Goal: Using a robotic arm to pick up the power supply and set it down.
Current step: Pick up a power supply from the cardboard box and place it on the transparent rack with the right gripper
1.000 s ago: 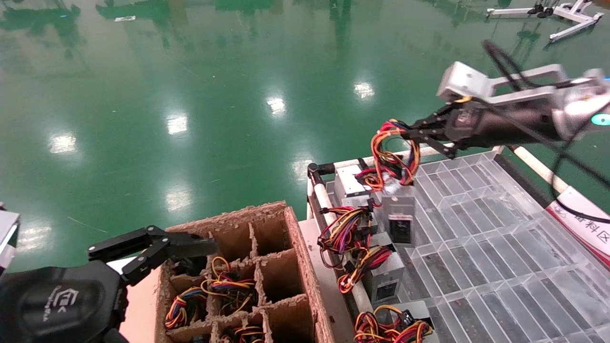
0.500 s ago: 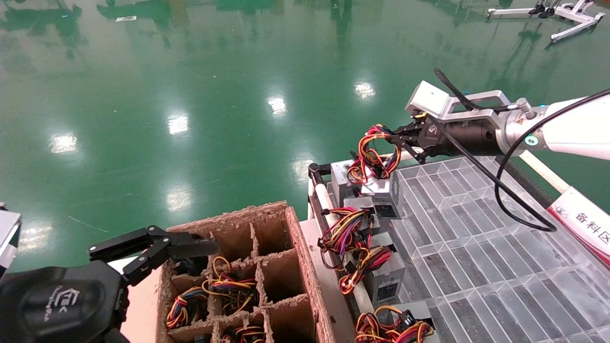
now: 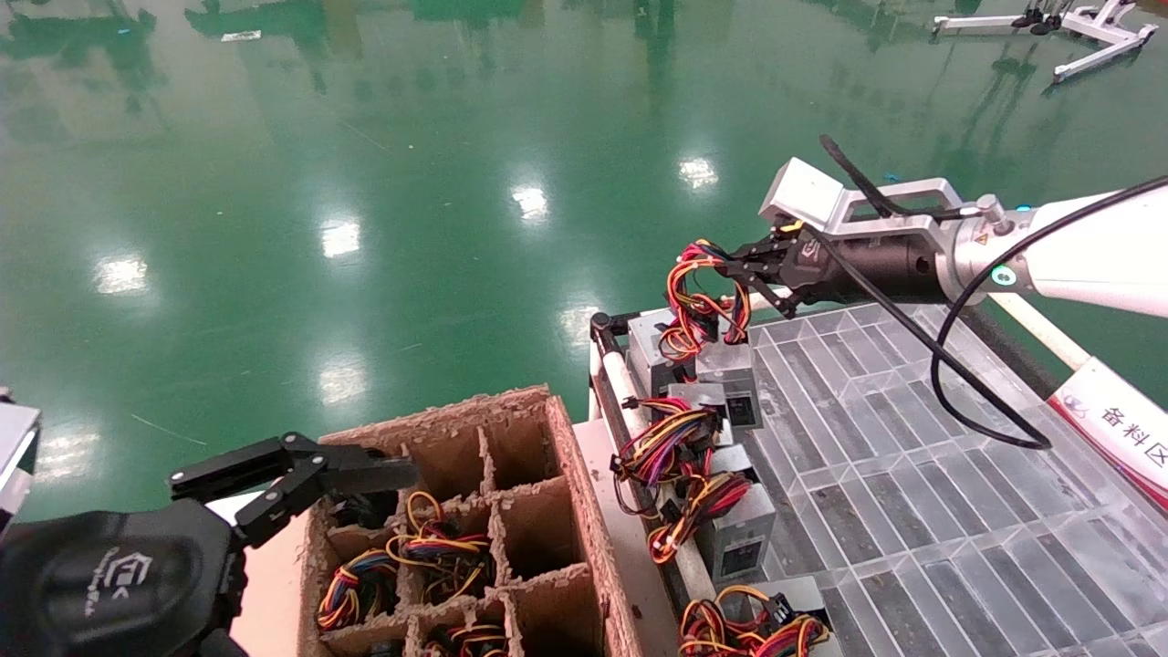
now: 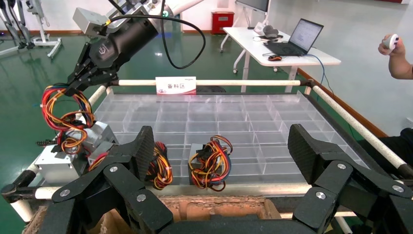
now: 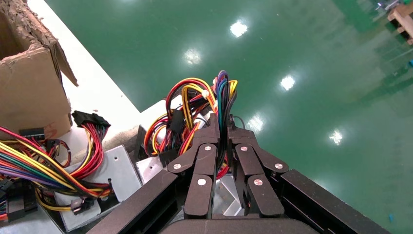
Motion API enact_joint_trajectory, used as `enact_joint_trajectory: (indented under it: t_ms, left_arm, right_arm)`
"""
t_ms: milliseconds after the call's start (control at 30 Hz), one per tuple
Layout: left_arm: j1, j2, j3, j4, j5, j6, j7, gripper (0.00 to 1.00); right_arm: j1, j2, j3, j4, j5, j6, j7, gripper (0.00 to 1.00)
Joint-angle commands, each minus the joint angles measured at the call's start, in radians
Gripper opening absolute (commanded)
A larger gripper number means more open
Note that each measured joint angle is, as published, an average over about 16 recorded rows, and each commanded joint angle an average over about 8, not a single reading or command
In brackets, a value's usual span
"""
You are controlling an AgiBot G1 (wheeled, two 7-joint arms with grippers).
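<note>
The right gripper (image 3: pixel 730 271) is clamped on the wire bundle (image 3: pixel 695 301) of the power supply (image 3: pixel 727 376) at the clear tray's (image 3: pixel 912 474) far-left corner. The left gripper (image 3: pixel 365 474) is spread wide over the cardboard box (image 3: pixel 566 511).

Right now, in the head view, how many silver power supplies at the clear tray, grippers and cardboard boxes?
Power supplies: 5, four on the clear tray plus the power supply held by its wires in the right gripper
Grippers: 2, right gripper and left gripper, open by the cardboard box
Cardboard boxes: 1
Total: 8
</note>
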Motion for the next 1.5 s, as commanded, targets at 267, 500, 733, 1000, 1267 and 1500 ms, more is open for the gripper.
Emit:
enact_joint_trajectory:
  t_ms: [267, 500, 733, 1000, 1267, 1500]
  left_arm:
    - [0.000, 0.000, 0.000, 0.000, 0.000, 0.000, 0.000, 1.00]
    - [0.000, 0.000, 0.000, 0.000, 0.000, 0.000, 0.000, 1.00]
    - [0.000, 0.000, 0.000, 0.000, 0.000, 0.000, 0.000, 1.00]
    - [0.000, 0.000, 0.000, 0.000, 0.000, 0.000, 0.000, 1.00]
    - [0.000, 0.000, 0.001, 0.000, 0.000, 0.000, 0.000, 1.00]
    - [0.000, 0.000, 0.001, 0.000, 0.000, 0.000, 0.000, 1.00]
  right_arm:
    - [-0.031, 0.010, 0.026, 0.008, 0.037, -0.011, -0.054, 0.00]
    - [-0.059, 0.020, 0.064, 0.010, 0.092, -0.039, -0.089, 0.00]
    - [-0.101, 0.033, 0.088, -0.008, 0.127, -0.036, -0.120, 0.00]
    - [-0.153, 0.060, 0.121, -0.020, 0.175, 0.003, -0.159, 0.00]
    - [-0.209, 0.104, 0.177, 0.003, 0.256, -0.048, -0.239, 0.00]
    - [-0.251, 0.139, 0.201, 0.000, 0.290, -0.083, -0.324, 0.00]
